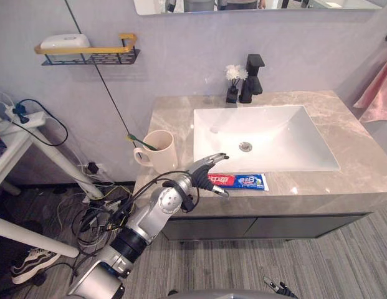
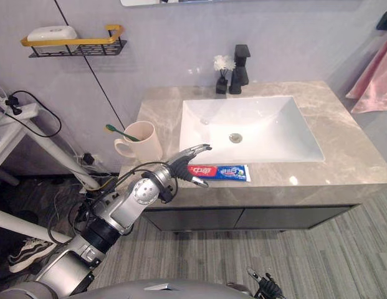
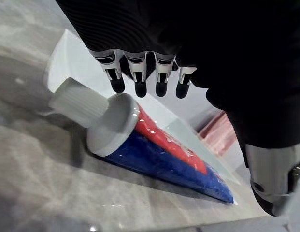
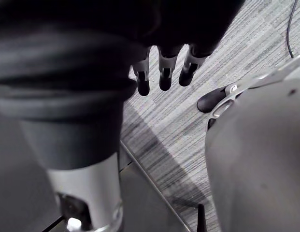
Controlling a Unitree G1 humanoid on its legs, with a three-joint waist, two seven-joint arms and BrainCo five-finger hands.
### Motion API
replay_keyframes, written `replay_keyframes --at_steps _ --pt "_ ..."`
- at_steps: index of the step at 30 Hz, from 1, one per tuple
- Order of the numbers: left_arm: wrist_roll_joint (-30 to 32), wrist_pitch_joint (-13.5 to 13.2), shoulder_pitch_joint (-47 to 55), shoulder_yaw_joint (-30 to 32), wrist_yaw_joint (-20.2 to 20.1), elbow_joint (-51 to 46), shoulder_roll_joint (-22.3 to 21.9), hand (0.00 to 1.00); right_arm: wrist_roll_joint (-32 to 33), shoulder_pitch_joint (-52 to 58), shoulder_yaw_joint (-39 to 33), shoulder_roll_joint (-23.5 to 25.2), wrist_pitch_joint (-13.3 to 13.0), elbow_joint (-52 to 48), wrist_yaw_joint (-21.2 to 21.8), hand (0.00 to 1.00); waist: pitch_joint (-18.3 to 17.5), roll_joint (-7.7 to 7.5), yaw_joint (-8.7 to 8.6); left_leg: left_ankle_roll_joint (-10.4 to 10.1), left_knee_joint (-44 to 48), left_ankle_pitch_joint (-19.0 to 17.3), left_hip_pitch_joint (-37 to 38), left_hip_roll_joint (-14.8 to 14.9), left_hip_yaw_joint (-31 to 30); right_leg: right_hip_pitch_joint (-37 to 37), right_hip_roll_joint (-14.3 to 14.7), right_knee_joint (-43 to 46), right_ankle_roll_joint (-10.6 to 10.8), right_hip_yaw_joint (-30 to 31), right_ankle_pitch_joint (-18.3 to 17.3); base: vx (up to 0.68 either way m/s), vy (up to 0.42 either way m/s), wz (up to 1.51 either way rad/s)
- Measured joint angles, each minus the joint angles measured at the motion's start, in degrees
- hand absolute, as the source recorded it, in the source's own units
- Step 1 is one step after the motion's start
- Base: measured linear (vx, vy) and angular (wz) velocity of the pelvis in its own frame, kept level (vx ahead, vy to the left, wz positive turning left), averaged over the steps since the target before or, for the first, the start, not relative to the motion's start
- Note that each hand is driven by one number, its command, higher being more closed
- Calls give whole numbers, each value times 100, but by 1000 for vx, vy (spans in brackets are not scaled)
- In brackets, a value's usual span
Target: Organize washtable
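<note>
Toothpaste tube [image 1: 242,181] lies flat on the bench [image 1: 361,180] at 6 o'clock of the sink [image 1: 293,134], just off the basin's front rim, with its long axis running 9 to 3. Cap [image 3: 77,104] points to 9 o'clock, crimped tail to 3. Mug [image 1: 159,152] with a toothbrush [image 1: 141,142] in it stands at 10 o'clock of the cap, near but apart.

Left robot hand [image 1: 202,173] hovers over the cap end. Its fingers [image 3: 140,84] are straight and apart from the thumb, holding nothing. In the wrist view the tips look just clear of the tube. Right robot hand [image 4: 162,72] hangs over the floor, fingers relaxed, empty.

Our read on handling:
- The tube is light.
- Its body is soft and glossy, so it will dent, and may skate on the polished stone if nudged.
- The shoulder and cap are the stiff part.

We'd pinch across the body just behind the shoulder, thumb on one side and fingers on the other, with a light squeeze. Avoid the middle, since it buckles and loads the cap. The mug looks like the likely destination.
</note>
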Motion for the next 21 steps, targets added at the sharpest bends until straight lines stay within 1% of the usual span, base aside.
replay_keyframes --at_steps 10,14,15,21 --pt "8 36 -44 21 70 505 -18 0 0 5 -2 39 2 -156 -11 0 15 -4 -5 0 -19 0 3 2 113 -69 -6 0 9 114 9 4 2 -6" --pt "13 34 -297 24 144 718 -65 0 1 -9 -18 37 0 -188 -16 0 160 2 -2 0 -20 0 10 4 165 -91 -7 -1 14 164 39 -26 14 -7" --pt "14 35 -324 24 149 759 -81 100 1 2 -19 38 0 -188 -17 0 160 2 -3 0 -28 0 5 6 201 -119 -7 -1 11 189 45 -12 11 -11" --pt "29 14 -405 27 159 845 -194 100 1 11 -87 55 0 -188 -18 0 161 2 -15 0 -78 0 12 5 250 -153 -8 -3 15 219 48 9 0 -3"
